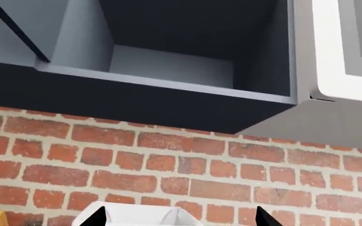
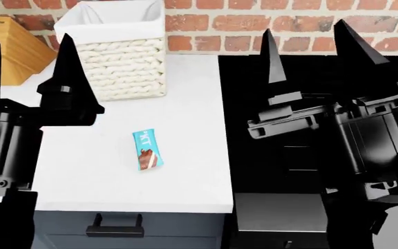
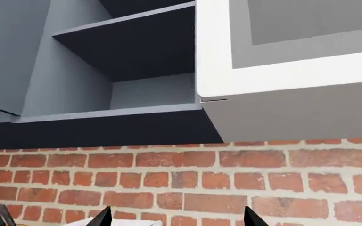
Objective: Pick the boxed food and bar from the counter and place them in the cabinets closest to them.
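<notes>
A: Where's the bar?
B: Small flat wrapped bar (image 2: 147, 150), light blue and reddish-brown, lying flat on the white stone-like counter (image 2: 185, 104), lower centre-left of the head frame. Nothing touches it.

A: Boxed food?
B: Not in any view.

A: Grippers?
B: Left gripper (image 2: 29, 67) is at the left of the head frame, two black pointed fingers spread apart with nothing between them (released). Right gripper (image 2: 310, 52) is upper right over the black stovetop (image 2: 254, 166), fingers also parted and empty. Both fingertip pairs poke up at the bottom edge of their wrist views, left gripper (image 1: 181, 216), right gripper (image 3: 177, 216), gap clear in each.

A: What else is on the counter?
B: White knitted basket with a cloth liner (image 2: 119, 57) at the upper left centre, against the red brick wall (image 2: 254, 26). Tan wooden block (image 2: 16, 49) at the far upper left, just beside the basket; whether they touch I can't tell.

A: Cabinets?
B: Left wrist view shows a dark grey-blue open wall cabinet (image 1: 168, 56) across the upper frame, with nothing visible inside. Right wrist view shows the same kind of cabinet (image 3: 124, 52) at the upper left with a shelf, and a white-framed closed door (image 3: 282, 47) at the upper right.

A: Below the counter?
B: Grey-blue drawer front with a dark handle (image 2: 114, 225), bottom centre-left.
</notes>
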Motion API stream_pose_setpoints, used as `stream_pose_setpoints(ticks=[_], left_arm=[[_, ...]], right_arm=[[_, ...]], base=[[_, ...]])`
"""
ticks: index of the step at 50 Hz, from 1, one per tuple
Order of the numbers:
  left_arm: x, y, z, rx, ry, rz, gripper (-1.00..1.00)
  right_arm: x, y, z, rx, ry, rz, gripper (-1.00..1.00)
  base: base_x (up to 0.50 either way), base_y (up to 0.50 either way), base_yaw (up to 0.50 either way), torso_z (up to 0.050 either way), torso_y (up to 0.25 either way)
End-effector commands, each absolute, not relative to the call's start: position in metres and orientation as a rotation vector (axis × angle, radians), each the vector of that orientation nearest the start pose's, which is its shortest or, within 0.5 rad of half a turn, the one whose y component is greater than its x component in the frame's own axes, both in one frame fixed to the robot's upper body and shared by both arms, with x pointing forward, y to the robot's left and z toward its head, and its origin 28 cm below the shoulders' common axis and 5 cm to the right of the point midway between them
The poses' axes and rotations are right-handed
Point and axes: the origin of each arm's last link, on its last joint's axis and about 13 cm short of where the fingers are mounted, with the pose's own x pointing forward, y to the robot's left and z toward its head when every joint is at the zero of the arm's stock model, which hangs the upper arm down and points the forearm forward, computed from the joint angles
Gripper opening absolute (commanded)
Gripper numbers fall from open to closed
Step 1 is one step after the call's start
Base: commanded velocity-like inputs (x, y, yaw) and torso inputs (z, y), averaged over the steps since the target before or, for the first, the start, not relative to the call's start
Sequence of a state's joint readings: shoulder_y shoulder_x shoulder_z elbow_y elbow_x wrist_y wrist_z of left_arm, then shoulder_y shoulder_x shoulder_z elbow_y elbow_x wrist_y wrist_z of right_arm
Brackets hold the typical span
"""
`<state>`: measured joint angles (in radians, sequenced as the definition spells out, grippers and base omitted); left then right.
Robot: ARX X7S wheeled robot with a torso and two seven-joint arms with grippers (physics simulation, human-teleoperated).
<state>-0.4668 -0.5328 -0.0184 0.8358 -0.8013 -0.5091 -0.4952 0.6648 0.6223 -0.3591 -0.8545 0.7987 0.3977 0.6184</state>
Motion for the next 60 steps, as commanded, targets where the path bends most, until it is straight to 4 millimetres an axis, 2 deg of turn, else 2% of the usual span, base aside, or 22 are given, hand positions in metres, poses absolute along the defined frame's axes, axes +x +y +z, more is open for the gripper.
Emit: stream_pose_setpoints(ticks=[1, 13, 24, 36, 45, 60], left_arm=[[0.206, 0.237, 0.244, -0.133, -0.596, -0.087, 1.0], [0.206, 0.239, 0.245, -0.139, -0.598, -0.08, 1.0], [0.207, 0.24, 0.245, -0.144, -0.595, -0.068, 1.0], [0.209, 0.243, 0.246, -0.158, -0.583, -0.033, 1.0], [0.21, 0.244, 0.245, -0.162, -0.572, -0.017, 1.0], [0.211, 0.245, 0.245, -0.163, -0.57, -0.019, 1.0]], right_arm=[[0.21, -0.082, 0.269, 0.035, -0.473, 0.255, 1.0], [0.237, -0.053, 0.307, -0.051, -0.163, 0.402, 1.0], [0.246, -0.038, 0.315, -0.053, 0.017, 0.496, 1.0], [0.251, -0.022, 0.311, -0.047, 0.168, 0.523, 1.0], [0.254, -0.006, 0.297, -0.04, 0.266, 0.538, 1.0], [0.265, 0.009, 0.282, -0.042, 0.357, 0.529, 1.0]], base=[[0.0, 0.0, 0.0, 0.0, 0.0], [0.0, 0.0, 0.0, 0.0, 0.0], [0.0, 0.0, 0.0, 0.0, 0.0], [0.0, 0.0, 0.0, 0.0, 0.0], [0.0, 0.0, 0.0, 0.0, 0.0], [0.0, 0.0, 0.0, 0.0, 0.0]])
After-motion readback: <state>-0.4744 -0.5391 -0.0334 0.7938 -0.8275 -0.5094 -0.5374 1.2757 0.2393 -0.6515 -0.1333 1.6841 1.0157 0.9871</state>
